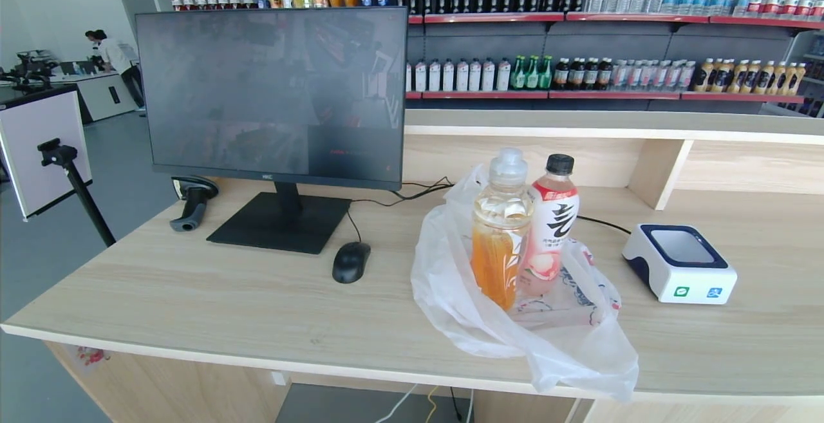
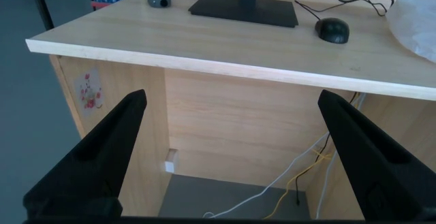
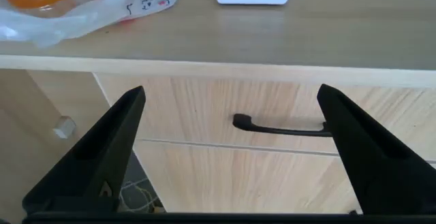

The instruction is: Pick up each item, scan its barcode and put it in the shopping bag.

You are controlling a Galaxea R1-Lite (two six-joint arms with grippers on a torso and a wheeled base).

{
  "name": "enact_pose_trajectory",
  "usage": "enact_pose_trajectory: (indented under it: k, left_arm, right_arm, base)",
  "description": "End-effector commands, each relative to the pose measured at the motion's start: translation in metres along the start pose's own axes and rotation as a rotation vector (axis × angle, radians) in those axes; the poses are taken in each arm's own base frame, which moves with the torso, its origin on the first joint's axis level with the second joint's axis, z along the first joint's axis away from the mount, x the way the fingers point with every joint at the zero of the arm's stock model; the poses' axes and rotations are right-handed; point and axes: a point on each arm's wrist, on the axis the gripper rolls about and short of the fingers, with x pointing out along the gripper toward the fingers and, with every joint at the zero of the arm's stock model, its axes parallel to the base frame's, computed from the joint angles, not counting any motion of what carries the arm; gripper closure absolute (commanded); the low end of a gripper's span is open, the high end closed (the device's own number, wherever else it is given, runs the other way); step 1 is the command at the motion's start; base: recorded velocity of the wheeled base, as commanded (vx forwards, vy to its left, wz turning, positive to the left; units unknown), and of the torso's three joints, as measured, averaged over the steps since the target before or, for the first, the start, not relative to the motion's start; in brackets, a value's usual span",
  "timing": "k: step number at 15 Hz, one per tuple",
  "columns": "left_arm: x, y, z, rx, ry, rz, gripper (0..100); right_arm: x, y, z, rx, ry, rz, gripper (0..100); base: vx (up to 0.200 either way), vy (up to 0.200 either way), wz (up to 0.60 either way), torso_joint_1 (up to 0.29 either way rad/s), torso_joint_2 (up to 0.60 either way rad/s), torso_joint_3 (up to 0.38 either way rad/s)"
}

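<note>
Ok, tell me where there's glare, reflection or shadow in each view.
Head view: the dark monitor mirrors the room; the mouse casts only a soft shadow. Left wrist view: the left gripper reads as a black silhouette before the lit counter. Right wrist view: likewise the right gripper; the shopping bag shows pale sheen.

The counter [image 1: 193, 294] is smooth, dull wood. The bag [image 1: 444, 288] is thin, crinkly plastic. The orange bottle [image 1: 501, 236] and pink bottle [image 1: 552, 230] are shiny plastic. The scanner [image 1: 679, 273] is smooth white plastic.
</note>
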Motion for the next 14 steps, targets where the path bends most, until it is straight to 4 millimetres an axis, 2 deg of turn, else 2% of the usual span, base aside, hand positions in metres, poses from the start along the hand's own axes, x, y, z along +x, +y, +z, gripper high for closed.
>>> enact_pose_trajectory:
  k: [1,4,14]
  left_arm:
    - [0.0,0.0,0.0,0.001,-0.001,-0.001,0]
    - [0.0,0.0,0.0,0.001,-0.001,-0.001,0]
    - [0.0,0.0,0.0,0.001,-0.001,-0.001,0]
  right_arm:
    - [-0.0085,-0.0004,-0.0036,-0.001,-0.114,0.043,0]
    - [-0.0085,-0.0006,-0.0036,-0.004,-0.114,0.034,0]
    - [-0.0085,-0.0006,-0.0036,0.007,-0.114,0.033,0]
  base:
    - [0.0,0.0,0.0,0.0,0.0,0.0]
    - [0.0,0.0,0.0,0.0,0.0,0.0]
    - [-0.2,0.0,0.0,0.004,0.0,0.003]
